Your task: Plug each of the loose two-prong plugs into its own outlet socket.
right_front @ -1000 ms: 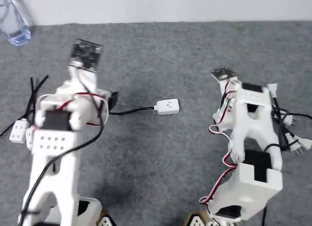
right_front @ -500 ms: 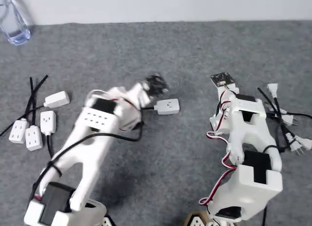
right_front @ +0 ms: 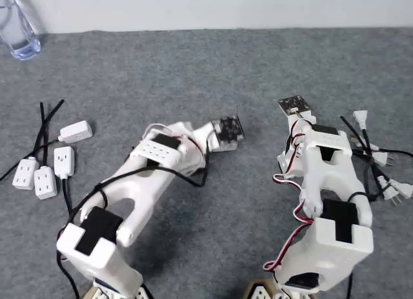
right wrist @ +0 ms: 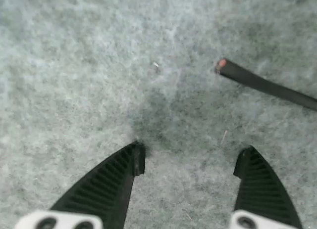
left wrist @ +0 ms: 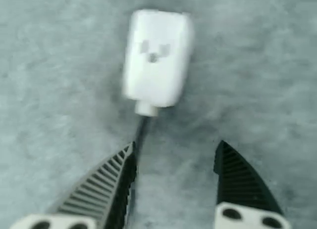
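Socket (left wrist: 157,58), white, lies on grey carpet (left wrist: 262,66) mid-table, just ahead of the left gripper (left wrist: 176,146). Its long axis and black cord (left wrist: 141,127) run back toward the jaws, the cord close beside one finger. Jaws are wide apart and hold nothing. The right gripper (right wrist: 193,150), also spread and empty, is nearer the loose plugs (right_front: 381,160) at the right.

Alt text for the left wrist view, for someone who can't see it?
A white outlet socket lies face up on grey carpet, black cord trailing toward the open left pincer, which holds nothing.
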You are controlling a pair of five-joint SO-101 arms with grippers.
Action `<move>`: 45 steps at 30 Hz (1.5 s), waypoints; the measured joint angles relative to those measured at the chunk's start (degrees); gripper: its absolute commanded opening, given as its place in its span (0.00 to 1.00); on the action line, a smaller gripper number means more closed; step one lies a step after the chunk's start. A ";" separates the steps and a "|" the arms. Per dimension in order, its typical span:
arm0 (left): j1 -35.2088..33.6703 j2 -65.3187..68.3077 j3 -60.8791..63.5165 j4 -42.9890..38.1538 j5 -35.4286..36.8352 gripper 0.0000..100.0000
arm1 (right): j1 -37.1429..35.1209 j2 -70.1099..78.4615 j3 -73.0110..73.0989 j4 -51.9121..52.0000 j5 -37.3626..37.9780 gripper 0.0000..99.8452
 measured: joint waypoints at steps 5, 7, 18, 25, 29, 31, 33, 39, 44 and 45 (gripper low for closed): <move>-0.88 0.00 -1.58 0.00 -0.44 0.25 | -0.62 0.00 0.00 0.00 0.00 0.29; -0.88 0.00 -1.58 -0.62 -2.02 0.25 | -0.70 0.00 0.00 -0.26 0.00 0.29; -0.88 0.35 -1.58 -5.71 -2.90 0.28 | -0.70 0.00 0.00 -0.35 0.00 0.29; -0.97 6.33 -3.43 -10.20 -2.90 0.32 | -0.70 0.00 0.00 -0.35 0.00 0.29; -1.05 13.27 -10.20 -10.02 -2.99 0.32 | -0.70 0.00 0.00 -0.35 0.00 0.29; -1.49 16.44 -14.59 -7.03 -2.55 0.30 | -0.70 0.00 0.00 -0.35 0.00 0.29; -1.67 19.16 -19.60 -2.55 -2.55 0.24 | -0.70 0.00 0.00 -0.35 0.00 0.29; -1.32 23.91 -29.19 9.93 -2.81 0.02 | -0.70 0.00 0.00 -0.44 -0.09 0.29; -1.14 24.79 -29.63 12.40 -2.81 0.01 | -0.70 0.00 0.00 -0.88 -0.09 0.29; -1.05 24.62 -29.63 13.27 -2.81 0.01 | -0.70 0.00 0.00 -0.97 -0.09 0.29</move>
